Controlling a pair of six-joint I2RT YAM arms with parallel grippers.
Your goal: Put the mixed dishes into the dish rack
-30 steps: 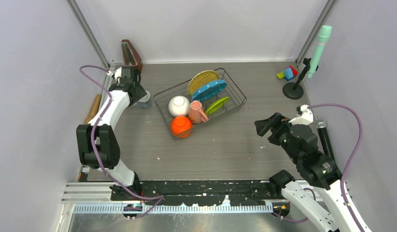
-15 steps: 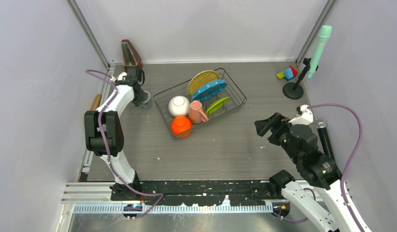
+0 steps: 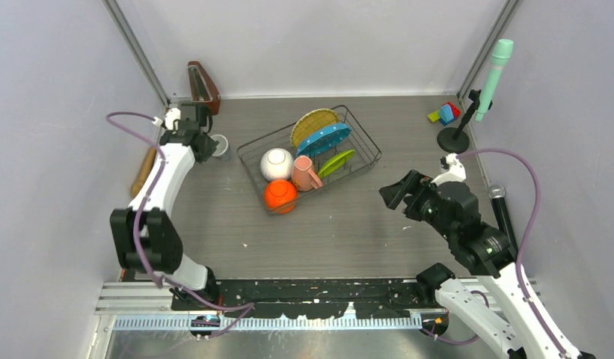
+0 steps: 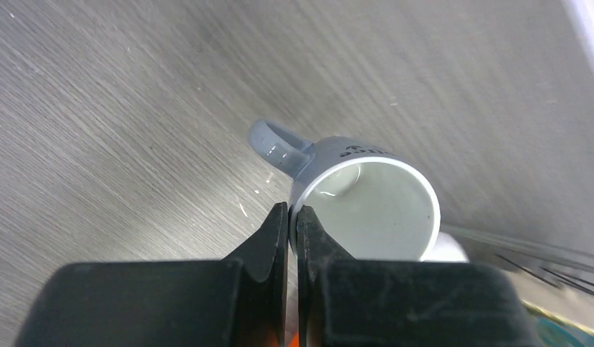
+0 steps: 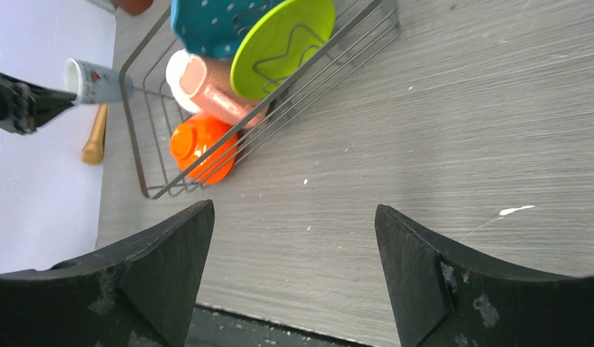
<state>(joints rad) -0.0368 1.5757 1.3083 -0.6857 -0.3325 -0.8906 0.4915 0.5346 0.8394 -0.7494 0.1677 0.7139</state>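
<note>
My left gripper is shut on the rim of the small grey-blue mug, one finger inside and one outside, near the handle. From above, the mug is just left of the dish rack, with the left gripper on it. The rack holds a white bowl, salmon-pink mug, lime green plate, teal-blue plate and yellow woven plate. An orange bowl sits at its near corner. My right gripper hangs open and empty, right of the rack.
A wooden metronome stands at the back left. A wooden stick lies by the left wall. Toy blocks and a green microphone on a stand are back right. A black microphone lies at the right edge.
My left gripper has closed on the grey-blue mug's rim and the mug now shows its white inside. The left arm swung outward. The right arm shifted slightly left, still open.
</note>
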